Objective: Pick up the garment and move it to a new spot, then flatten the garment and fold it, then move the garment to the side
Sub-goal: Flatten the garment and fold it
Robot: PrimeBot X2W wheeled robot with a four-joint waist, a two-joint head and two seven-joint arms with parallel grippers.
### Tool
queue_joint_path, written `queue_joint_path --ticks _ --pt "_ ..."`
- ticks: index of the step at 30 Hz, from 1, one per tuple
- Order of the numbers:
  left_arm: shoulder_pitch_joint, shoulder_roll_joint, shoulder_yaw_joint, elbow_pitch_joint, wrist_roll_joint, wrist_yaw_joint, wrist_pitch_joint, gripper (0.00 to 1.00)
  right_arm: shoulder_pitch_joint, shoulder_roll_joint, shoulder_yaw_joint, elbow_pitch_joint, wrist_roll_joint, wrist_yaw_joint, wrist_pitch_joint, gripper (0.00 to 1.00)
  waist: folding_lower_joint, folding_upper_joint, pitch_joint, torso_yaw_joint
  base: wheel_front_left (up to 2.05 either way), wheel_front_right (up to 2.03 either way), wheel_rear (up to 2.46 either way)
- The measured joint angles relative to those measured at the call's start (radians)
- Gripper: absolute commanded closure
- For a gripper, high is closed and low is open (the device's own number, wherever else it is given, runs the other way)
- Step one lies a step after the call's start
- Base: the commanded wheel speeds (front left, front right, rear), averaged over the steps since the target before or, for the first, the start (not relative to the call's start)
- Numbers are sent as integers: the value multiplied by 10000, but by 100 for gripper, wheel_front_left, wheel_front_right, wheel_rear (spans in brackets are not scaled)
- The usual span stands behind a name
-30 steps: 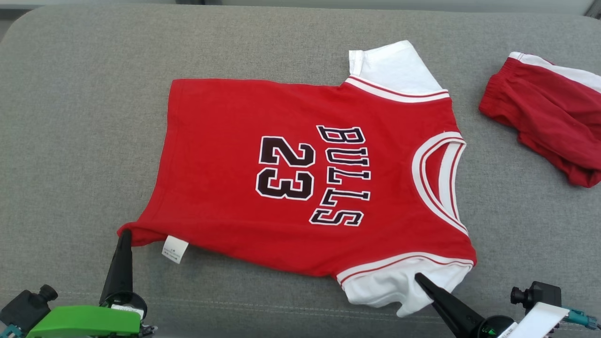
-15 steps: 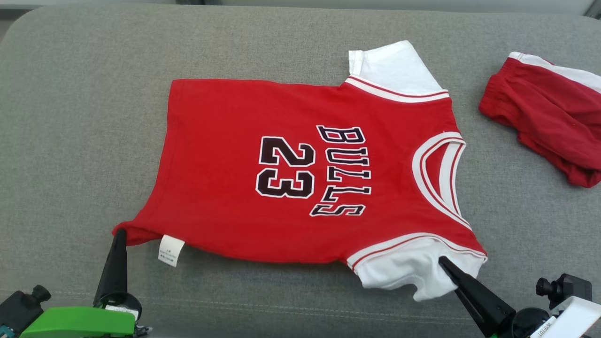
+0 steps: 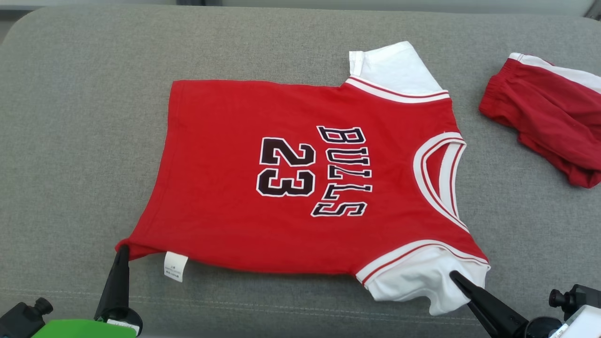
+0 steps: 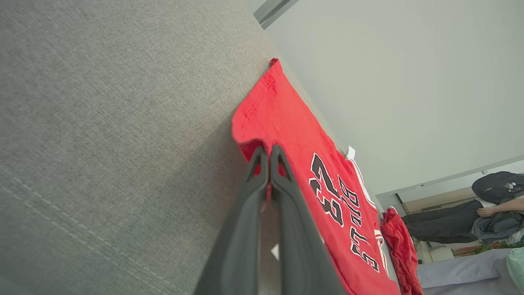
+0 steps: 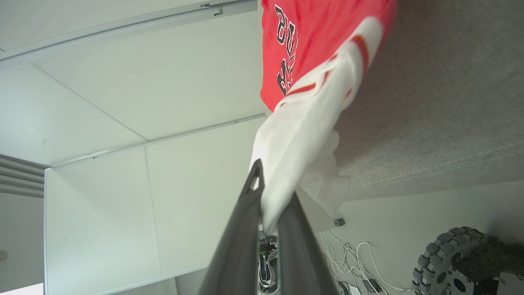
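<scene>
The garment is a red jersey with white sleeves, "BULLS 23" on its chest, spread front-up on the grey cushion, neck to the right. My left gripper is shut on its near hem corner, beside a white care tag. In the left wrist view the left gripper pinches that red corner of the garment. My right gripper is shut on the near white sleeve. The right wrist view shows the right gripper clamped on the white sleeve, which is bunched in folds.
A second red garment with a white band lies bunched at the cushion's right edge. The cushion's front seam runs under my grippers' fingers. Bare grey cushion stretches to the left and behind the jersey.
My right gripper has pulled the near sleeve rightward and toward me, stretching the jersey's lower edge straighter. The left gripper has drawn back slightly toward me, still holding the hem corner.
</scene>
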Motion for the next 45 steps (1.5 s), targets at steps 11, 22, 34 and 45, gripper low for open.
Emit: queue_joint_path --ticks 11,22,34,45 --pt "-19 163 -211 -370 23 0 295 100 -305 36 -13 -874 345 -107 150 100 0 0 409 -60 0 0 0" --pt "-165 1726 -1011 -617 1816 -169 924 100 -861 90 -293 -874 399 -359 115 100 0 0 595 -225 0 0 0" --pt "-140 2128 -1085 -763 2128 -253 995 100 -915 119 -466 -558 495 -449 42 100 0 0 176 -127 0 0 0" --pt "1 2644 -1060 -947 2654 -257 871 100 -910 -19 -523 -395 487 -546 42 100 0 0 -121 -89 0 0 0"
